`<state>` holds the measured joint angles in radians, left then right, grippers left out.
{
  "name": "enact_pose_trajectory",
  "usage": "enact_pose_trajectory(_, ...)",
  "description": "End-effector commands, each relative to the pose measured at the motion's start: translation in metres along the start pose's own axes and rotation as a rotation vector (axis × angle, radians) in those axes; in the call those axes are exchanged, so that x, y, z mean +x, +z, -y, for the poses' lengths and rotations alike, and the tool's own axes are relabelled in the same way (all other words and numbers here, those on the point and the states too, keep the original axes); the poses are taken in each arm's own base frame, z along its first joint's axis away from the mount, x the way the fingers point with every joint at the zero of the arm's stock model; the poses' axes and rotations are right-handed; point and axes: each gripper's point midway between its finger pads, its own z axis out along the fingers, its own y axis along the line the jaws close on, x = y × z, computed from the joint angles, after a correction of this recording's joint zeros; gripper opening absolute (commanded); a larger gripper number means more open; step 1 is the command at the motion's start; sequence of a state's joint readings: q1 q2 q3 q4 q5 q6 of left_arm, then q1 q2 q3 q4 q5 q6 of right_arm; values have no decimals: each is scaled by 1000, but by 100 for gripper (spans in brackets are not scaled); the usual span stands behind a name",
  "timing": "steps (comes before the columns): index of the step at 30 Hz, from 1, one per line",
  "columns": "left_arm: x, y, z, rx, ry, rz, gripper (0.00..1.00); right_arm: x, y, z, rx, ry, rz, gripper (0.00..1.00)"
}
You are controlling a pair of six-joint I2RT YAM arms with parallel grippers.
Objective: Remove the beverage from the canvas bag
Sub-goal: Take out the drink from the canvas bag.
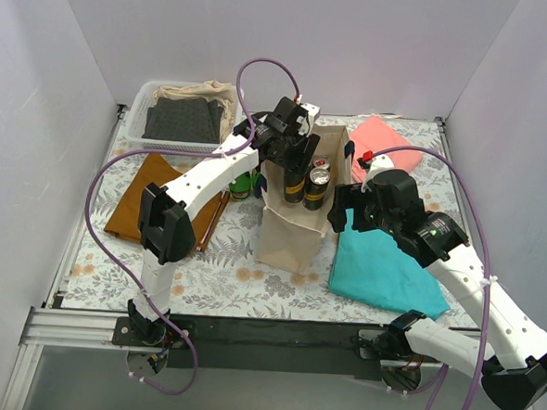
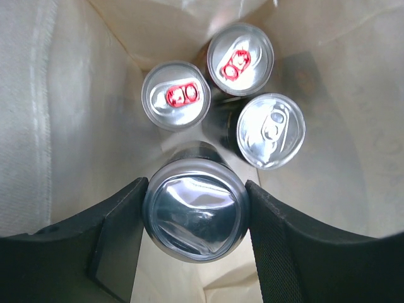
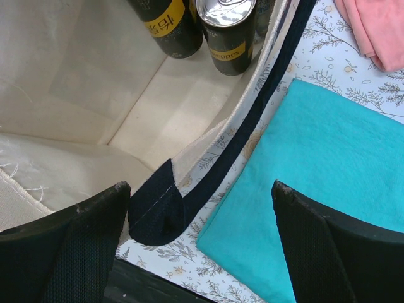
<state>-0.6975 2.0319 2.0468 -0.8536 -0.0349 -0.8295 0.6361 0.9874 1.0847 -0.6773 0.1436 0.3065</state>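
Left wrist view: your left claw is clamped on the held can, one black finger pressed to each side of it. The can's silver end faces the lens and sits nearer the camera than the other three cans. It is inside the canvas bag, cloth walls all round. Whether it touches the bag floor can't be told.

The three cans stand upright just beyond it in a tight cluster: two with red tabs and one with a plain silver tab.

Top view: the bag stands upright mid-table between your two arms, mouth open. The left arm reaches down into it from above.

Right wrist view: your right claw is spread wide, gripping nothing. It hangs over the bag's right rim — the navy handle loops just beside one finger, but contact can't be told.

Around the bag:
- The teal cloth lies flat just right of the bag, under the right arm.
- The pink cloth is beyond it, toward the far right corner.
- The brown cloth is left of the bag.
- The white basket is at the far left and holds a grey cloth.
- The table has a floral cover.
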Motion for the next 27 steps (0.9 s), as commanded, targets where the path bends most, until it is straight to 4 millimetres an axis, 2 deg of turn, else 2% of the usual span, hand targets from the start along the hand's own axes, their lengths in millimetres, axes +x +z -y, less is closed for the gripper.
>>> enact_pose_trajectory(1, -34, -54, 13, 79, 25, 99, 0, -18, -8, -3, -10, -11, 63, 97)
enact_pose_trajectory(6, -34, -65, 13, 81, 33, 94, 0, -19, -8, -3, -11, -9, 62, 97)
enact_pose_trajectory(11, -44, -83, 19, 111, 38, 125, 0, -20, -8, -4, -13, -9, 63, 97)
enact_pose_trajectory(19, -42, -97, 17, 108, 67, 108, 0, -23, -9, -5, -20, -6, 69, 96)
enact_pose_trajectory(27, -50, -125, 24, 155, 81, 157, 0, -24, -11, -7, -28, 1, 75, 96)
